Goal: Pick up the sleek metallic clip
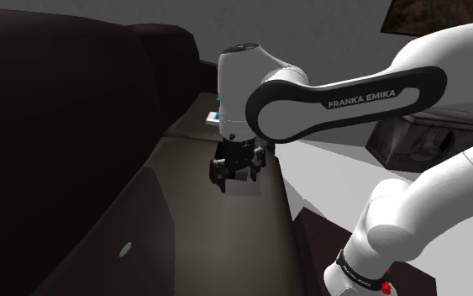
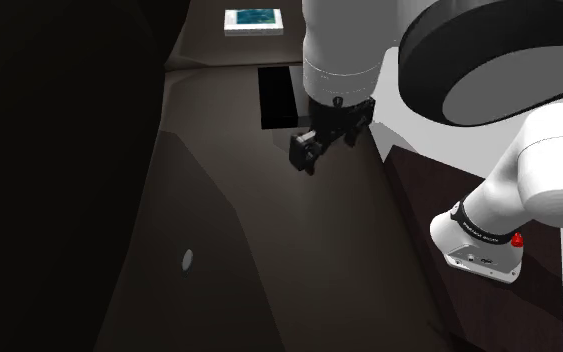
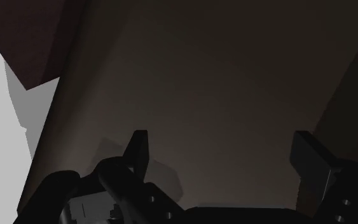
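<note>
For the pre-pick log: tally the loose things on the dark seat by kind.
small grey oval piece: 1
white-framed teal panel: 1
flat dark rectangle: 1
Total: 3

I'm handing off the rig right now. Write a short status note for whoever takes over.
End effector: open, holding nothing, hovering above the dark sofa seat.
Clip: a small pale grey piece lying on the seat, well apart from the end effector, toward the shoulder view's lower left.
Also there: a white box with a teal top at the seat's far end.
Done: nothing grasped yet.
Left: move over the clip, descend, close on it, lift.
</note>
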`<state>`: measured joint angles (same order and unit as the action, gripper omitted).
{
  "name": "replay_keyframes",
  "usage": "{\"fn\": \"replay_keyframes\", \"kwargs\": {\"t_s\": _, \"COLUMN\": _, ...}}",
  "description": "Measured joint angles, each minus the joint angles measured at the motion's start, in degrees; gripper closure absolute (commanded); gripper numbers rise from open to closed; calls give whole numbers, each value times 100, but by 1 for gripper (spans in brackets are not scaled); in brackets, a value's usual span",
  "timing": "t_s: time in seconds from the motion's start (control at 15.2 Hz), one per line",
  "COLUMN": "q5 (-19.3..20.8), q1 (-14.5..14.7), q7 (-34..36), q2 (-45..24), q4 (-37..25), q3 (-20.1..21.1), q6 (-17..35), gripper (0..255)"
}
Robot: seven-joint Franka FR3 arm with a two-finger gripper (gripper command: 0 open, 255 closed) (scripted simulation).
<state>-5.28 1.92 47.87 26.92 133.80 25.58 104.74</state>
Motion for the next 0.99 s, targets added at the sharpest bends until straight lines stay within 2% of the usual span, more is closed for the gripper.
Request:
{"fn": "replay_keyframes", "kwargs": {"t_s": 0.2, "q5": 104, "q1": -81, "q7": 635, "q2": -574, "q4": -244, "q3": 396, "q6": 305, "gripper": 0}}
{"fn": "replay_keyframes", "kwargs": {"t_s": 0.46, "q5": 469, "q1": -182, "q7": 1623, "q2": -1517, "q4": -799, "q3": 924, "q6": 574, "gripper": 0}}
{"fn": "replay_keyframes", "kwargs": {"t_s": 0.73, "q5": 1109, "q1": -166, "q7": 2686, "q2": -2600, "q4": -1494, "q3": 1308, "q6": 699, "gripper": 0}}
{"fn": "replay_keyframes", "kwargs": {"t_s": 0.99, "q5": 1913, "q1": 118, "q7": 3722, "q2": -3800, "q4": -2323, "q3": 1389, "q6": 682, "gripper": 0}}
